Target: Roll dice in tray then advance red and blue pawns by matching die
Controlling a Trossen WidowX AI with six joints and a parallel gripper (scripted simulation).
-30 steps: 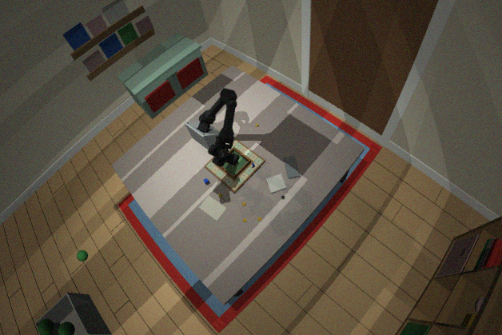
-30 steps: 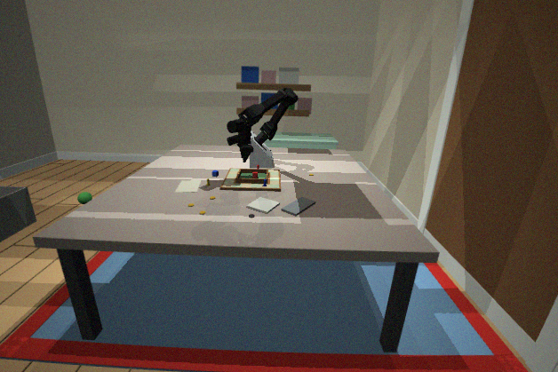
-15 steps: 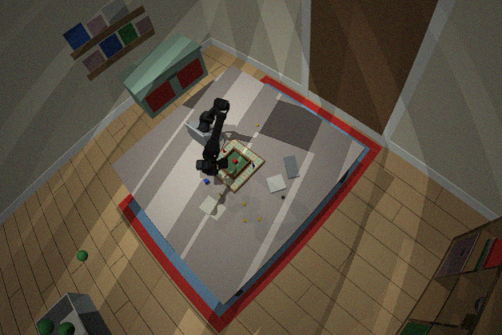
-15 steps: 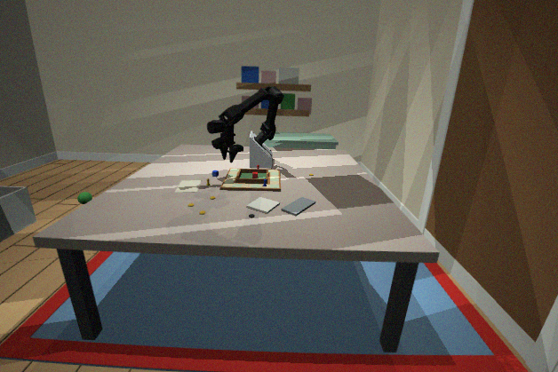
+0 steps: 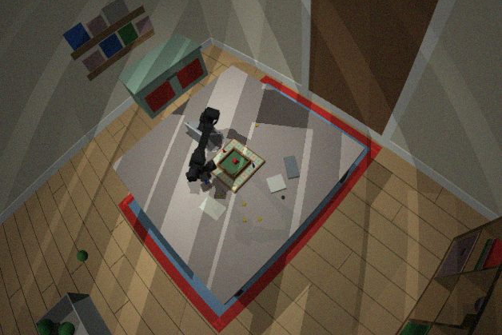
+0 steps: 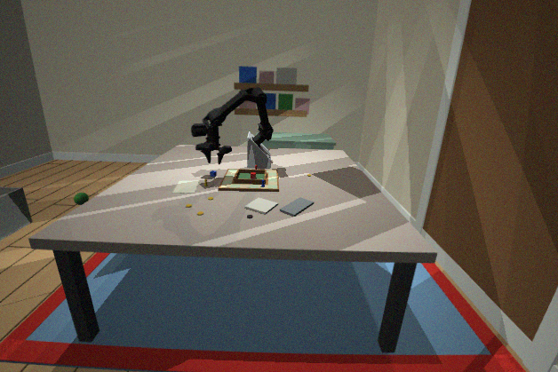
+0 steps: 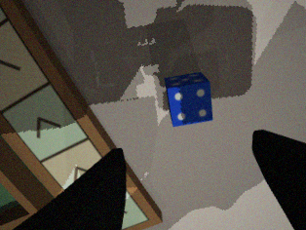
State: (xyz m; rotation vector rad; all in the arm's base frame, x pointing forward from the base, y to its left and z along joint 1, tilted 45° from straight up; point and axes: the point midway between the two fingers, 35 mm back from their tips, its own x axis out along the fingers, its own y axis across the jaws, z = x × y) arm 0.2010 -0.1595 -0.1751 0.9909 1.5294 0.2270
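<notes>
The blue die [image 5: 206, 181] [image 6: 213, 173] [image 7: 190, 101] rests on the table beside the board [image 5: 242, 179] [image 6: 225, 185] [image 7: 58, 138]. Four pips show on its near side in the wrist view. My gripper [image 6: 214, 162] [image 7: 188, 149] is open and empty, above the table close to the blue die. The red die [image 5: 234, 161] [image 6: 252, 175] lies inside the green tray [image 5: 227, 163] in the board's middle; its number is too small to read. The red pawn [image 5: 224, 151] [image 6: 256, 168] and the blue pawn [image 5: 253, 165] [image 6: 263, 183] stand on the board's track.
A yellow pawn [image 5: 220, 195] [image 6: 206, 182] stands near a pale sheet [image 5: 213, 207] [image 6: 186, 186]. A white square [image 5: 276, 183] [image 6: 261, 205], a grey slab [image 5: 292, 166] [image 6: 297, 206], a dark disc [image 5: 282, 197] [image 6: 249, 216] and several small yellow pieces lie around the board.
</notes>
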